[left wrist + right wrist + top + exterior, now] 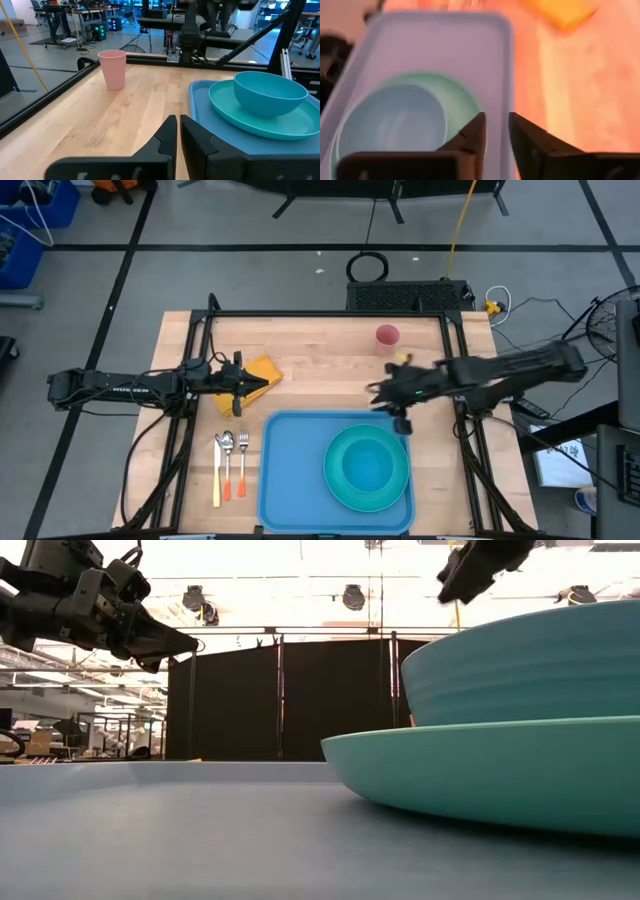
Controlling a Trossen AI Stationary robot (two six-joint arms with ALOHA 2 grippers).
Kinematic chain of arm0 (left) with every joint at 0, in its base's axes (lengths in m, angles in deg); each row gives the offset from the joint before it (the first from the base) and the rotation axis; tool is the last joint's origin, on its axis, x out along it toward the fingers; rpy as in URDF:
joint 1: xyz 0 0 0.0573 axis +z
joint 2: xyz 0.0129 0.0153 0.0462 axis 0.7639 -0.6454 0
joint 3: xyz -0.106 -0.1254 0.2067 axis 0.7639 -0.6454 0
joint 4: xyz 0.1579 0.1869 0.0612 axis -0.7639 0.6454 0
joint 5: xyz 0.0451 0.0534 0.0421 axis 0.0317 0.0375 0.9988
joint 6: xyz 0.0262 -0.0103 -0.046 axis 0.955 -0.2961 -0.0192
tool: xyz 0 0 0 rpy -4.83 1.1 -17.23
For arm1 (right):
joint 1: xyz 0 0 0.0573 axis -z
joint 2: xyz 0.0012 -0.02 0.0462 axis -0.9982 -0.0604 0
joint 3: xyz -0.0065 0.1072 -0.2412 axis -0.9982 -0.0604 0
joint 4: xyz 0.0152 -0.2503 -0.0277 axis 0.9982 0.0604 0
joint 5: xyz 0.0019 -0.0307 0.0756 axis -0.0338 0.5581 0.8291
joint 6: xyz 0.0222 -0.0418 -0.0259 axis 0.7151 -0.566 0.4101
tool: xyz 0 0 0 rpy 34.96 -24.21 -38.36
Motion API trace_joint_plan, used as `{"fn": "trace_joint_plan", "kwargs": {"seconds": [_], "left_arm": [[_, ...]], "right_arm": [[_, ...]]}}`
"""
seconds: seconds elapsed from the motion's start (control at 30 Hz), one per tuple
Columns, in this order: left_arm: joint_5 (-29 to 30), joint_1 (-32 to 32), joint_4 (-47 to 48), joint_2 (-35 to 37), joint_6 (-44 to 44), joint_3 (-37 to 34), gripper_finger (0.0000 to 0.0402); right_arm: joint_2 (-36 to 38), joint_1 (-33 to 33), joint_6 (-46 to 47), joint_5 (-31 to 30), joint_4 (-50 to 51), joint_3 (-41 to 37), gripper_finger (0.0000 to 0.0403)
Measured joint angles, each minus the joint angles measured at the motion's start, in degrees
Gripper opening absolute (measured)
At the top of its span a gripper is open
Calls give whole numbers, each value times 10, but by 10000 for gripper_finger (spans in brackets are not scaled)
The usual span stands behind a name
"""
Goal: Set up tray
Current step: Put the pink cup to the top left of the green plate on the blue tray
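The blue tray lies at the table's near edge. On its right half sits a turquoise plate, and a turquoise bowl stands on the plate. My right gripper hangs in the air over the tray's far edge, tipped down toward it, open with a narrow gap and nothing between its fingers. My left gripper is shut and hovers level above a yellow napkin, well clear of the table; its fingers point right across the table.
A pink cup stands upright at the far middle of the table. A fork, a spoon and a knife lie side by side left of the tray. Bare wood lies between napkin and cup.
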Motion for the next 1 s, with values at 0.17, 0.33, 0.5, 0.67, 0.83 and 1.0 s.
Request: {"fn": "trace_joint_plan", "kwargs": {"seconds": [0.17,0.33,0.5,0.67,0.83,1.0], "left_arm": [[0,0,0,0,0,0,26],[1,0,0,0,-46,0,26],[47,0,1,0,-97,0,26],[108,0,0,-18,-102,0,26],[133,0,0,-34,-64,0,26],[126,0,1,-43,-58,0,26]], "right_arm": [[156,20,4,-16,-116,-129,8],[257,37,26,-35,-247,-259,2],[301,38,33,-68,-384,-378,1],[308,37,34,-81,-469,-445,1],[308,37,26,-81,-512,-484,1],[308,37,5,-81,-509,-495,0]]}}
